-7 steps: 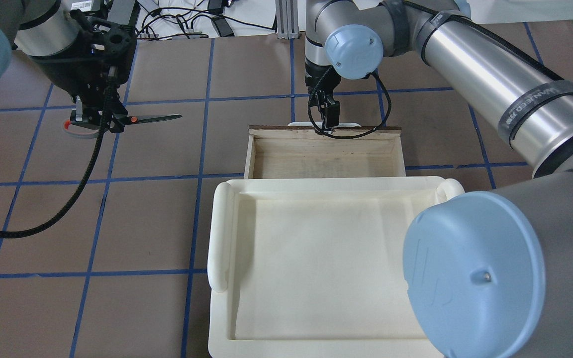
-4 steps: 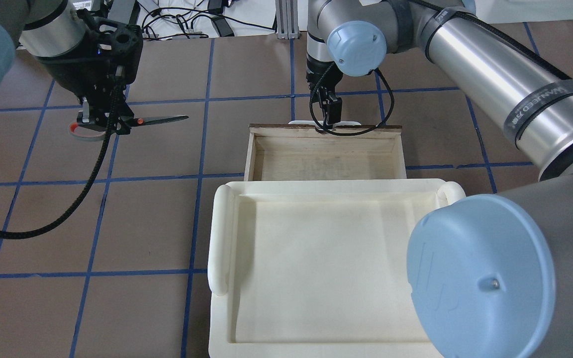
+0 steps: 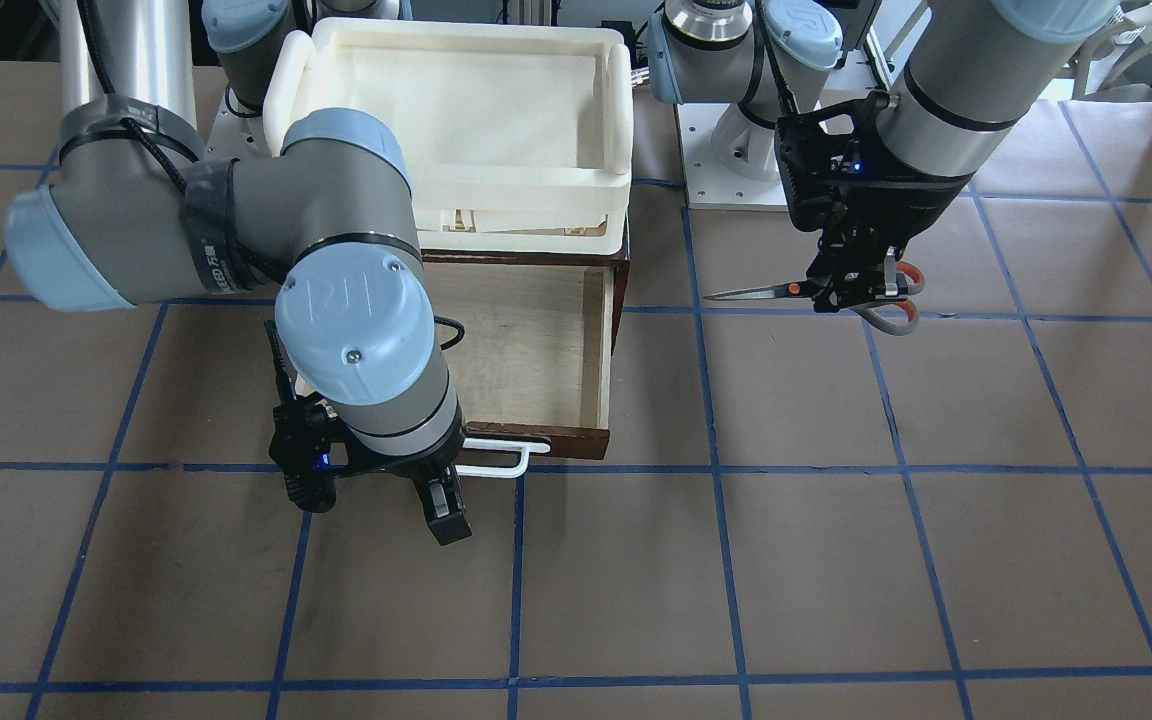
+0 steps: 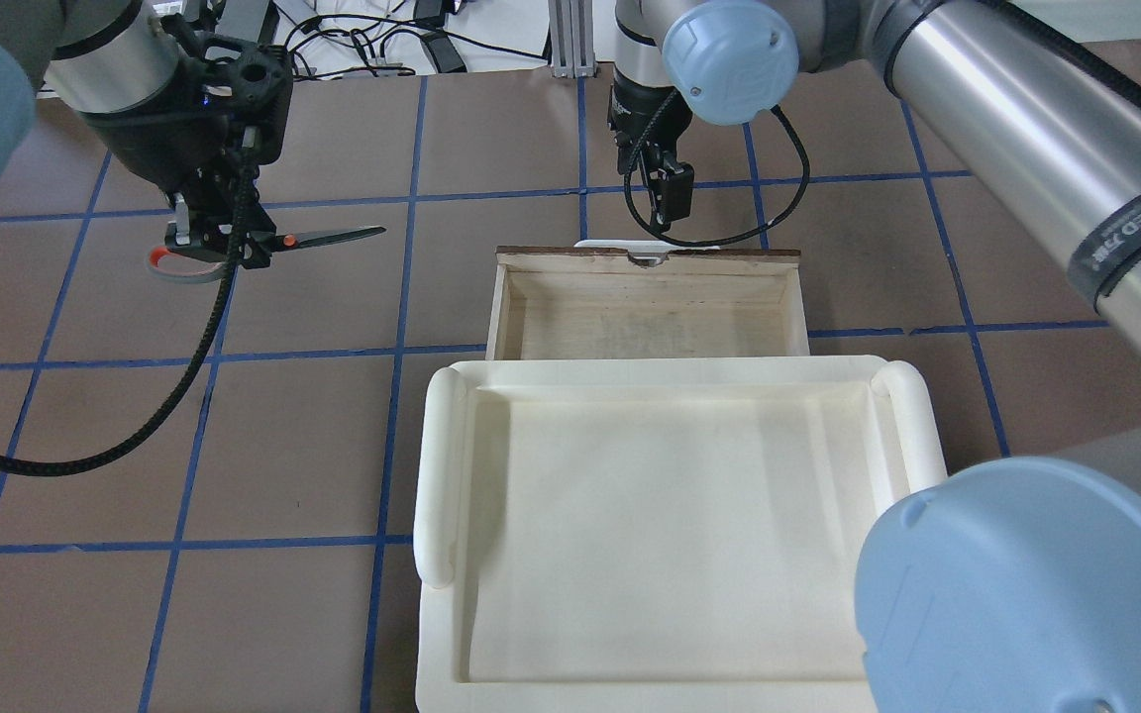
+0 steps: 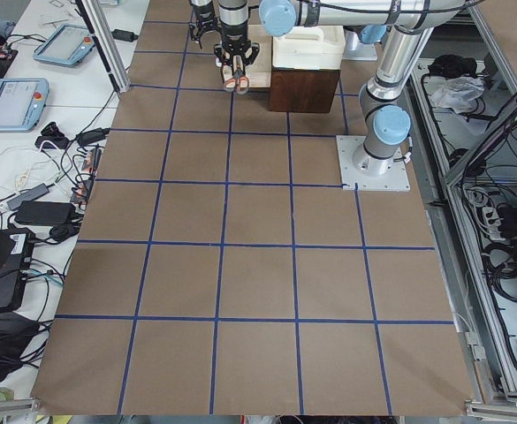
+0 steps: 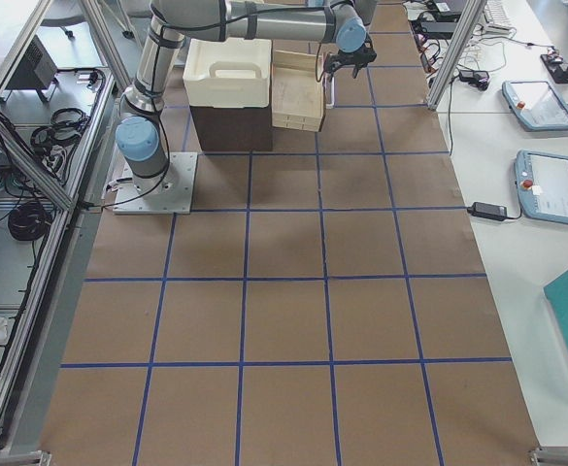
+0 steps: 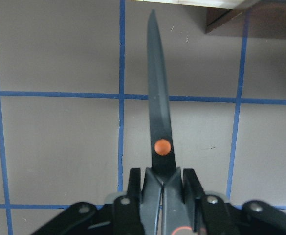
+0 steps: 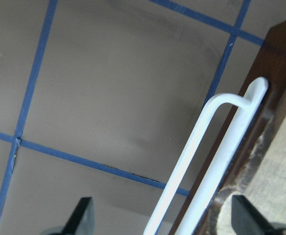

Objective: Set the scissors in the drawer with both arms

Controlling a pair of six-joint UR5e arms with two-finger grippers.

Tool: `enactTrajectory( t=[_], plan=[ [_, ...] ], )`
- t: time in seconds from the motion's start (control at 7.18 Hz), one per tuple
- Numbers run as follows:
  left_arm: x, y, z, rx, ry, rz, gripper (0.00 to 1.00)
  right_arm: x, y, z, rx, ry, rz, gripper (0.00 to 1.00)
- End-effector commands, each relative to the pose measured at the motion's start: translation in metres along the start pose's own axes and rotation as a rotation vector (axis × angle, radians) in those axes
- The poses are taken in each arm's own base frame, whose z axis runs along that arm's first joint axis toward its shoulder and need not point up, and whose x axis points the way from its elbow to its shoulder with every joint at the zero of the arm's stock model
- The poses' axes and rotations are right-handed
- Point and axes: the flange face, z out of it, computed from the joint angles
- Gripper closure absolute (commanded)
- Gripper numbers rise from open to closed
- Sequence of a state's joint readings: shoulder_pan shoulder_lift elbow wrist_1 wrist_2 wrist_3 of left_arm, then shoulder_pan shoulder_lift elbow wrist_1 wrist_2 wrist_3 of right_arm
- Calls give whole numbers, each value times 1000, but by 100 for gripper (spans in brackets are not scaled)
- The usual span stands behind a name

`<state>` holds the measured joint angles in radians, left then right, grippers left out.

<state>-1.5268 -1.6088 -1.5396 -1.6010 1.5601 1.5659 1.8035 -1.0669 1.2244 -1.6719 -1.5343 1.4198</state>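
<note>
My left gripper [image 4: 209,243] is shut on the scissors [image 4: 328,238] near the pivot and holds them level above the table, left of the drawer, blades pointing toward it. In the left wrist view the dark blades [image 7: 157,112] run straight ahead between my fingers. The brown drawer [image 4: 501,307] is pulled open and its pale plywood inside is bare. My right gripper [image 4: 674,198] is open and hangs just beyond the drawer's white bar handle [image 8: 201,161], apart from it. In the front view the scissors [image 3: 766,292] are right of the drawer [image 3: 596,350].
A cream-white plastic tray [image 4: 442,475] sits on top of the cabinet behind the open drawer, also in the front view [image 3: 621,100]. Brown table with blue tape grid all around. Cables and tablets lie past the table's far edge.
My right gripper has drawn back from the drawer handle and away from the drawer front. My left gripper has shifted slightly toward the drawer with the scissors.
</note>
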Motion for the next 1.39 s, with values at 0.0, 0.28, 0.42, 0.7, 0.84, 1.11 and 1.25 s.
enactTrajectory(
  t=[0.0, 0.28, 0.42, 0.7, 0.84, 1.11, 1.25],
  plan=[
    [6, -14, -1, -6, -3, -15, 100, 31, -8, -53, 60, -27, -246, 0],
    [5, -15, -1, -3, 0, -16, 100, 52, -40, -98, 128, -61, -651, 0],
    [7, -21, 0, 1, 2, -17, 100, 70, -67, -122, 153, -74, -746, 0],
    [12, -98, -8, 4, -15, -49, 100, 96, -82, -123, 164, -45, -1021, 0],
    [10, -140, 7, 17, -15, -28, 100, 107, -84, -135, 195, -38, -1105, 0],
    [-11, -175, 51, 16, -12, 38, 100, 120, -92, -150, 227, -25, -1137, 0],
    [-4, -213, 75, 2, 7, 58, 100, 124, -93, -154, 238, -22, -1203, 0]
  ],
)
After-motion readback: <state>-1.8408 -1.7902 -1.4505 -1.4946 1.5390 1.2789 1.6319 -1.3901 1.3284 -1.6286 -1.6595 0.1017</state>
